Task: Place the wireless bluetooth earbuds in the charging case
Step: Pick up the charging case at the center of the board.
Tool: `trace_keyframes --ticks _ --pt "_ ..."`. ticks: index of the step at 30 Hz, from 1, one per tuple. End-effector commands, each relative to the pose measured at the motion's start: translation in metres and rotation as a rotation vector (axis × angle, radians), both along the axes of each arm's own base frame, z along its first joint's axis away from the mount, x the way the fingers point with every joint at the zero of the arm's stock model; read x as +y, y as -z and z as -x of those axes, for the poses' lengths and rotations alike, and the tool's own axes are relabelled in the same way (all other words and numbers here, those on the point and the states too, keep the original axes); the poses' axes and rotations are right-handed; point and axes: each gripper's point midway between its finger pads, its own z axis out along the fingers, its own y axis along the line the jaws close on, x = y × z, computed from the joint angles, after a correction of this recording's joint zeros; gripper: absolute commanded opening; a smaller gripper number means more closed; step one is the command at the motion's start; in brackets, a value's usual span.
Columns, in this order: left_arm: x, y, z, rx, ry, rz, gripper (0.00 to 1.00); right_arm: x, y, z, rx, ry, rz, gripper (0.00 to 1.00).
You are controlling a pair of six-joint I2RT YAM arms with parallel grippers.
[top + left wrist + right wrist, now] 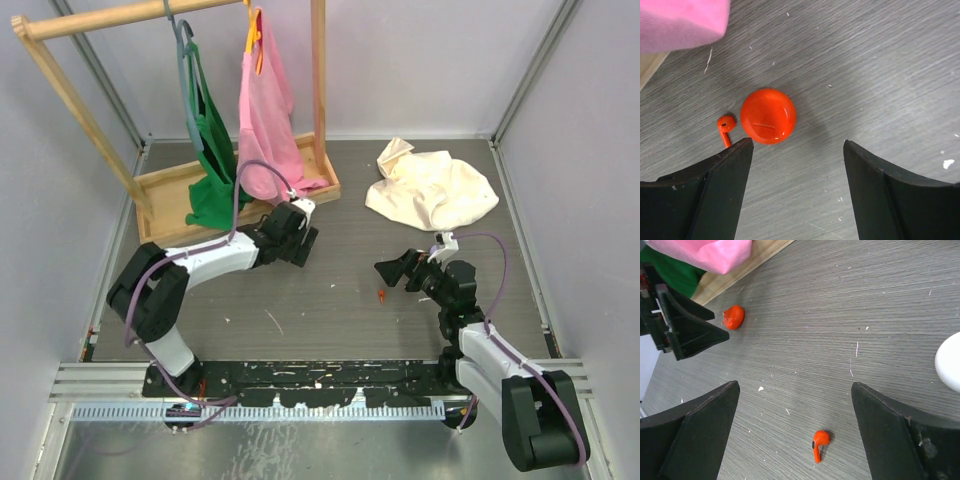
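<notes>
**Both tools open, red set on the worktop, nothing taken up yet**

The left tool (797, 145) has its two dark fingers well apart and holds nothing; bare worktop (880, 75) shows between them. Just past the tips lies the round red charging case (768, 116), flat on the worktop and nearer the left finger than the right. It looks shut, a smooth dome with a short slit, so I judge it must be opened before anything can go in. A red earbud (725, 127) lies just beside the case on its left, its stem pointing back at the left finger. Whether the two touch cannot be told. The wide stance suits straddling the case to take or steady it.

The right tool (794, 386) is spread to its widest and is also empty. A second earbud (818, 444) lies on the worktop between its fingers, a little towards the right one, so the tool seems placed to come down on it. A white rounded thing (950, 362) is cut off at the edge and cannot be identified.

From above, the left arm (200, 260) folds at the elbow and stretches inward, its wrist near the wooden rack (250, 180) where a pink bag (265, 110) hangs. The right arm (480, 340) bends towards the centre and points nearly level, with a cream cloth (430, 185) lying beyond it. The two tools are well apart.
</notes>
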Motion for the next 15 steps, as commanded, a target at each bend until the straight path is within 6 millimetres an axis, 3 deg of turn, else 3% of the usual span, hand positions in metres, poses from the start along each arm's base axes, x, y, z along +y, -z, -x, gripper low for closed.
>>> trace_keyframes --ticks 1,8,15 --pt "-0.002 -0.014 -0.033 -0.108 -0.042 0.0 0.74 0.003 -0.016 -0.006 -0.09 -0.017 0.009 1.0" --pt "0.001 -0.005 -0.05 -0.113 -0.075 -0.011 0.74 0.005 -0.017 -0.005 -0.095 -0.025 0.012 1.0" --pt "-0.001 0.009 -0.051 -0.056 -0.072 -0.026 0.61 0.006 -0.015 -0.005 -0.09 -0.027 0.014 1.0"
